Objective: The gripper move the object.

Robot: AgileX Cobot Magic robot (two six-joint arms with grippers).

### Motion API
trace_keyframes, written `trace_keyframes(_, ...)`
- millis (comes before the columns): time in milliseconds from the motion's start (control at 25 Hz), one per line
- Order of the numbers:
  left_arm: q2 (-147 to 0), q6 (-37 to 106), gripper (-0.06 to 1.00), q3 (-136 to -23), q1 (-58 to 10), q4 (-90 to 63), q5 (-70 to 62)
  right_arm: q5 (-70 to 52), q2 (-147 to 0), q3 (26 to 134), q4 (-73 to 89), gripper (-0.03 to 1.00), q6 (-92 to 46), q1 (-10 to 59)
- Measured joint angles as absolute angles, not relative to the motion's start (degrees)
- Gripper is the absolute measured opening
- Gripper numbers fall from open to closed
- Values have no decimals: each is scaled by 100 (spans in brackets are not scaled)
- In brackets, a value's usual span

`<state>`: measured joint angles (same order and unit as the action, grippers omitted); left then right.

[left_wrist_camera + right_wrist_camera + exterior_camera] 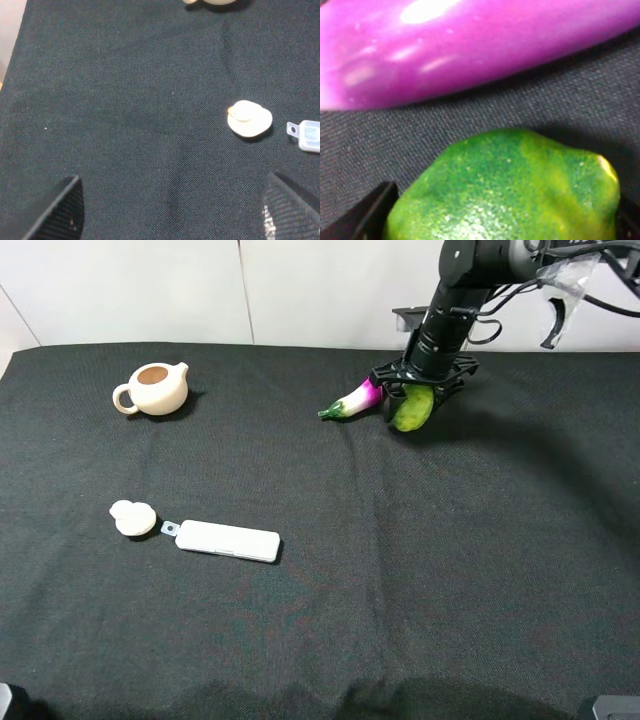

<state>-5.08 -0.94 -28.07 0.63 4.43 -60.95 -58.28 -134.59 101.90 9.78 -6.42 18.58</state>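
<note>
The object, a glossy yellow-green lime-like fruit [412, 408], lies at the back right of the black cloth, next to the purple end of an eggplant [352, 402]. My right gripper [418, 392], a black pronged claw, comes down from above with its prongs around the fruit. In the right wrist view the fruit [510, 195] fills the space between the two fingertips [370, 212], with the eggplant [470, 45] just beyond it. I cannot tell whether the fruit is off the cloth. My left gripper [170, 215] is open and empty above bare cloth.
A cream teapot [153, 388] stands at the back left. A small white lid [133, 517] and a white flat case [227, 540] lie at the front left; both show in the left wrist view, lid [249, 119], case [310, 136]. A white wall borders the table's far edge.
</note>
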Motion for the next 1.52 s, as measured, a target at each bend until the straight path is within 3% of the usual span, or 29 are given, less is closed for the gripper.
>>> trace_keyframes(920, -508, -99, 76, -2807, 63, 448, -6095, -5839, -13544, 10222, 933, 53, -642, 1877)
trace_keyframes(1160, -508, -99, 76, -2807, 63, 448, -6095, -5809, -13544, 10227, 857, 67, -642, 1877)
trace_keyframes(1520, -508, -99, 76, -2807, 63, 448, -6095, -5762, -13544, 10227, 865, 69, -642, 1877)
